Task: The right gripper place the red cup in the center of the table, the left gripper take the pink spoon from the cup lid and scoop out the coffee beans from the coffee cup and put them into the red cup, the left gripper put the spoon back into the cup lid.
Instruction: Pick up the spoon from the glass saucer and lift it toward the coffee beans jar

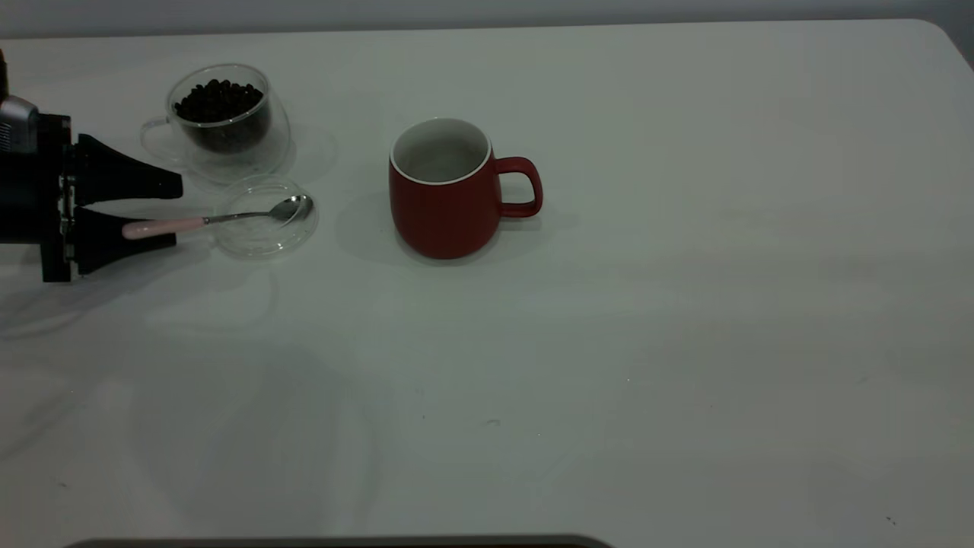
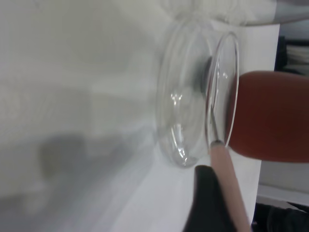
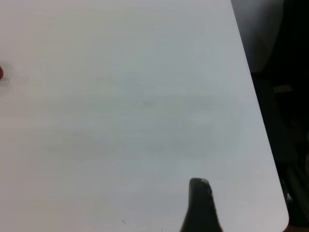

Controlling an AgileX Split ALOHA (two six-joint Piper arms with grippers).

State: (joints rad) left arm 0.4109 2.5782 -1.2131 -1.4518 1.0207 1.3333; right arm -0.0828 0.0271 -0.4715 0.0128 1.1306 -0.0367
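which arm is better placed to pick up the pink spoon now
Left. The left gripper is open around the pink spoon handle, its bowl resting in the cup lid. The right gripper is far off, near the table edge.

Background only, from my station.
I see a plain grey wall along the far side, and a dark grey rounded strip at the exterior view's lower edge.

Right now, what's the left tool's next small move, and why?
Probably close on the pink spoon handle. The left tool is open with the handle end between its fingers; the spoon's bowl rests in the cup lid, the red cup looks empty, and the coffee beans are unscooped.
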